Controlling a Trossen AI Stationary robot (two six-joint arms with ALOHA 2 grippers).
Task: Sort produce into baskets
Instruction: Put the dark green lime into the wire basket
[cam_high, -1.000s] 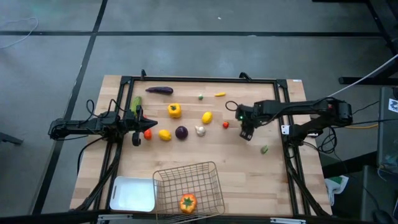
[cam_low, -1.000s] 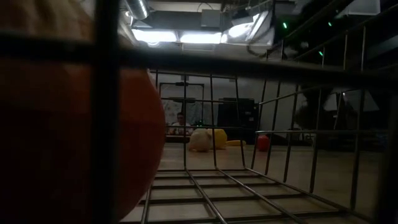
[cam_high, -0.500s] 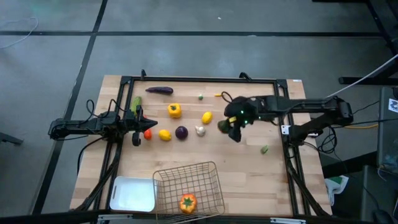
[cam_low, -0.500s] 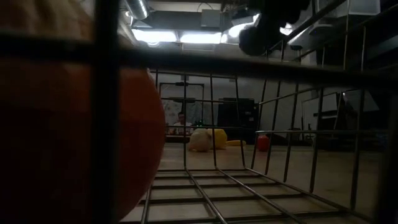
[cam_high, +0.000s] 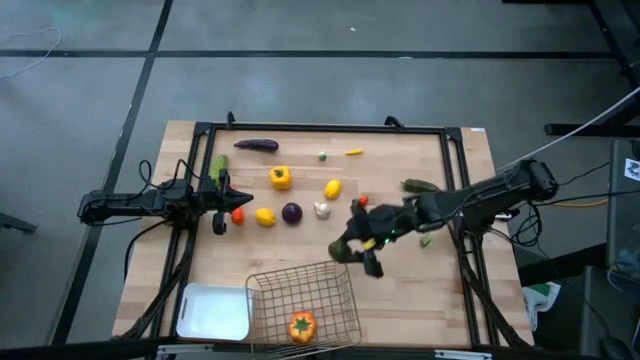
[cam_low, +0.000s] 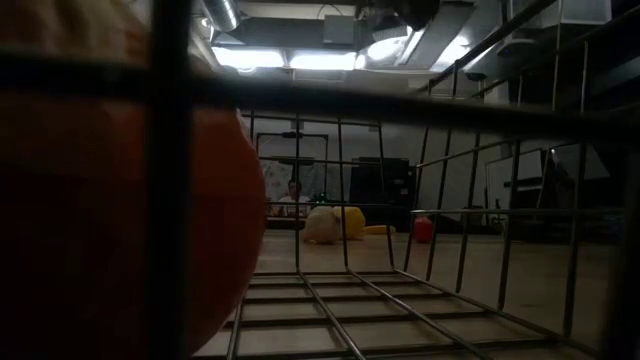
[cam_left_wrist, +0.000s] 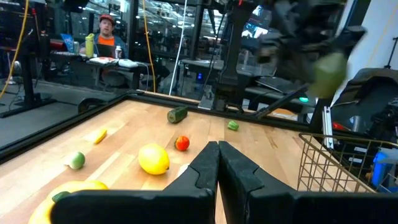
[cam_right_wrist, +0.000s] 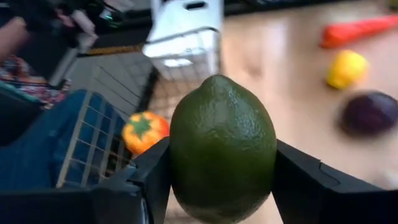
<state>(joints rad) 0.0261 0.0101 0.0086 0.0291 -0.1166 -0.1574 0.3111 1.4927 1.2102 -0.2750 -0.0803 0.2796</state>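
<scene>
My right gripper (cam_high: 352, 250) is part open, holding a green lime (cam_high: 343, 250), and hangs just beyond the far edge of the silver wire basket (cam_high: 305, 298). The right wrist view shows the lime (cam_right_wrist: 222, 146) clamped between both fingers (cam_right_wrist: 149, 180). An orange pepper (cam_high: 302, 325) lies in the basket. The white tray (cam_high: 213, 312) sits to its left. My left gripper (cam_high: 221, 207) is shut with nothing in it, resting at the table's left. Nearby lie a cucumber (cam_high: 218, 167), red piece (cam_high: 237, 215), lemon (cam_high: 265, 216), purple onion (cam_high: 291, 212), garlic (cam_high: 321, 210) and yellow pepper (cam_high: 281, 178).
An eggplant (cam_high: 256, 145) lies at the far edge. Another lemon (cam_high: 332, 188), a red piece (cam_high: 362, 201), small green pieces (cam_high: 425, 240) and a green cucumber-like piece (cam_high: 418, 186) are scattered mid-right. A black frame (cam_high: 320, 129) borders the table. A person (cam_left_wrist: 107, 37) sits beyond it.
My right arm has swung from the table's mid-right toward the near side with the lime, ending by the wire basket. The left arm has not moved.
</scene>
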